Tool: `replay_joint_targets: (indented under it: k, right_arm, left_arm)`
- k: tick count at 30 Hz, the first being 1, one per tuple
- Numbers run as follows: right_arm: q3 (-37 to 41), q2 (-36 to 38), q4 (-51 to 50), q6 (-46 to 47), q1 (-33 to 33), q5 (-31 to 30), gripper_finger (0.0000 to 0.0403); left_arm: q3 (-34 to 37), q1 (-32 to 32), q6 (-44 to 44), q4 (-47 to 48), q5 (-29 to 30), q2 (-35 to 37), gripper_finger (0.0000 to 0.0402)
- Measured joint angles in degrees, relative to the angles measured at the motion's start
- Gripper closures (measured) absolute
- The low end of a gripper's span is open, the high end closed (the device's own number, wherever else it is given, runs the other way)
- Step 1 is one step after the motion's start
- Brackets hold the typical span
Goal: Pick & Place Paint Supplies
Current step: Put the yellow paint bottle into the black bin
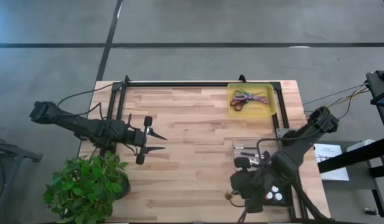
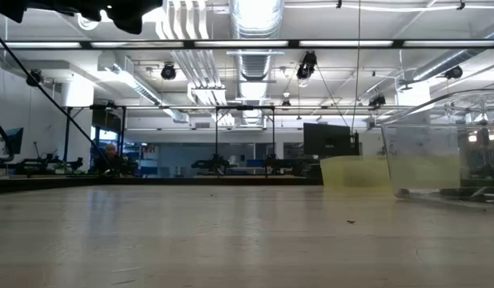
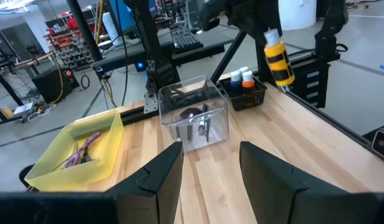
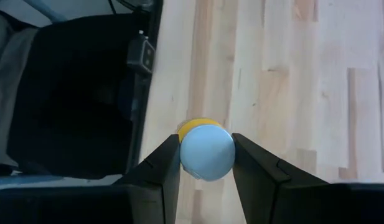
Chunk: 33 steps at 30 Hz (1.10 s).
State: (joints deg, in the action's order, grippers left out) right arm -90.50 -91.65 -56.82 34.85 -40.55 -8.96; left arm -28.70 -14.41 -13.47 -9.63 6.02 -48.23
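Note:
My right gripper [image 4: 207,155] hovers over the table's near edge [image 1: 232,194], shut on a yellow paint bottle [image 3: 280,62] with a pale cap. My left gripper [image 1: 162,142] is open above the table's left half and touches nothing. A yellow tray [image 1: 270,102] at the far right corner holds scissors [image 1: 248,98] with green, purple and red handles. A clear box [image 3: 193,118] in front of it contains dark brushes. Beside it, a black basket [image 3: 254,98] holds more bottles standing upright. My right gripper pinches the bottle's pale round cap [image 4: 207,163] between its two fingers, coming from above and pointing down. The yellow body [image 3: 281,67] hangs below the fingers, slightly tilted and lifted clear of the table.
A leafy potted plant [image 1: 86,185] stands at the near left corner, close under the left arm. A black frame [image 1: 179,84] runs along the far edge. The wooden table's middle [image 1: 192,162] is bare. The low view shows the clear box [image 2: 439,160] at its right.

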Motion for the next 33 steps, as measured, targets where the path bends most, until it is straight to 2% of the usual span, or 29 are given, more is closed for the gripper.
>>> replay_joint_targets:
  k: [8,18,24,33]
  right_arm:
    - [0.04,0.56,-2.5,6.86,-4.55,-3.53,0.029]
    - [-0.13,0.56,-7.72,20.66,-11.91,-9.31,0.029]
    - [-0.15,0.54,-10.28,27.42,-14.15,-9.72,0.029]
    - [0.44,0.54,-20.48,38.8,-17.47,-10.94,0.029]
  left_arm:
    - [1.26,0.0,0.02,-0.94,0.0,-0.02,0.0237]
    - [1.41,0.02,0.0,-1.51,0.0,-0.02,0.0237]
    - [1.41,0.02,0.02,-1.51,-0.02,0.0,0.0237]
    - [1.41,0.02,0.02,-1.51,-0.02,0.0,0.0237]
